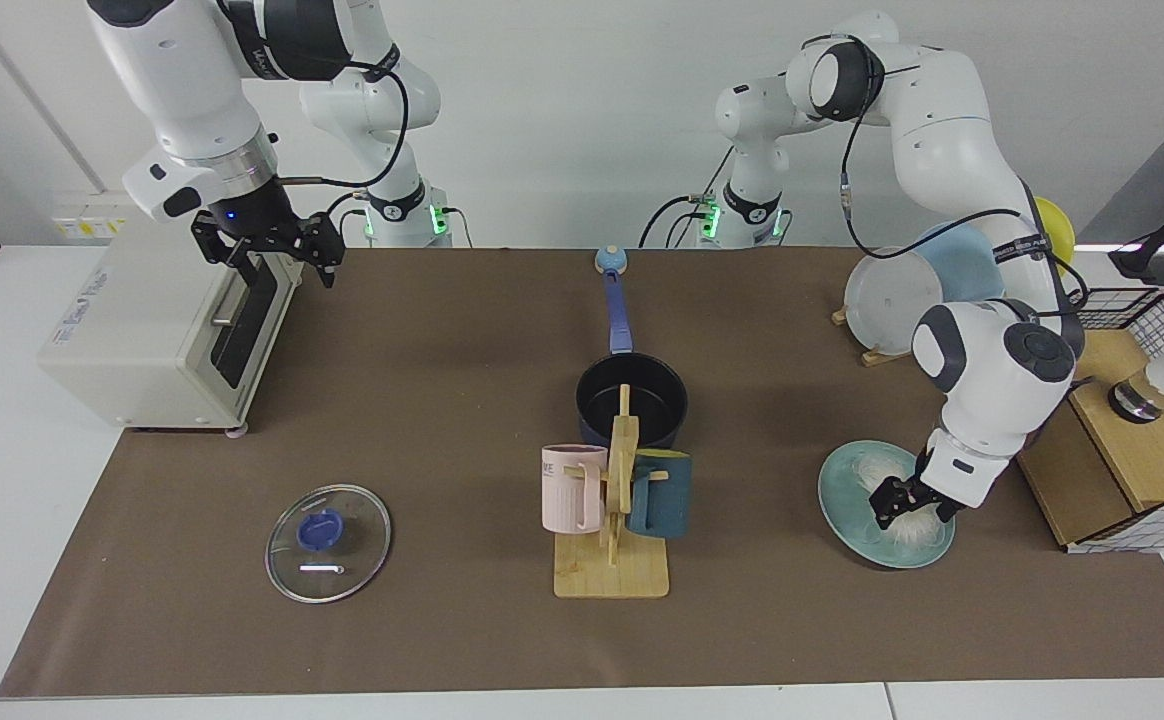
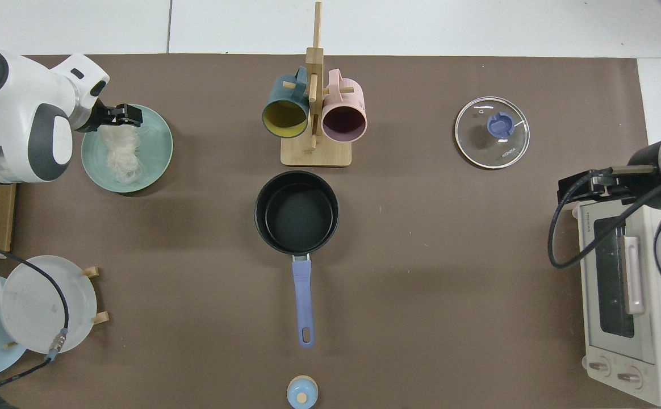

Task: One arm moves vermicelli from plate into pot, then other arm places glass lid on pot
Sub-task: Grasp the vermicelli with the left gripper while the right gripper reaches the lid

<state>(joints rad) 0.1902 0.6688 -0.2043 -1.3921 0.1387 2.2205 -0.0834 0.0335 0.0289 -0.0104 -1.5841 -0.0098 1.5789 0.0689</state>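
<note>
The teal-green plate [image 1: 847, 490] [image 2: 157, 142] lies on the brown mat with a white bundle of vermicelli [image 1: 904, 528] [image 2: 119, 156] on it. My left gripper [image 1: 910, 508] [image 2: 123, 115] is down at one end of the bundle, open, with a finger on each side of the strands. The dark navy pot [image 1: 642, 392] [image 2: 296, 213] stands mid-table with nothing in it, its blue handle pointing toward the arm bases. The glass lid [image 1: 328, 543] [image 2: 492, 132] lies flat on the mat, blue knob up. My right gripper [image 1: 264, 255] [image 2: 577, 190] hangs open beside the toaster oven, far from the lid.
A wooden mug rack [image 1: 612, 560] with a pink and a dark teal mug stands just in front of the pot. A toaster oven [image 1: 142, 330] sits below the right gripper. A rack of upright plates [image 1: 892, 300] and a cardboard box [image 1: 1112, 440] flank the left arm.
</note>
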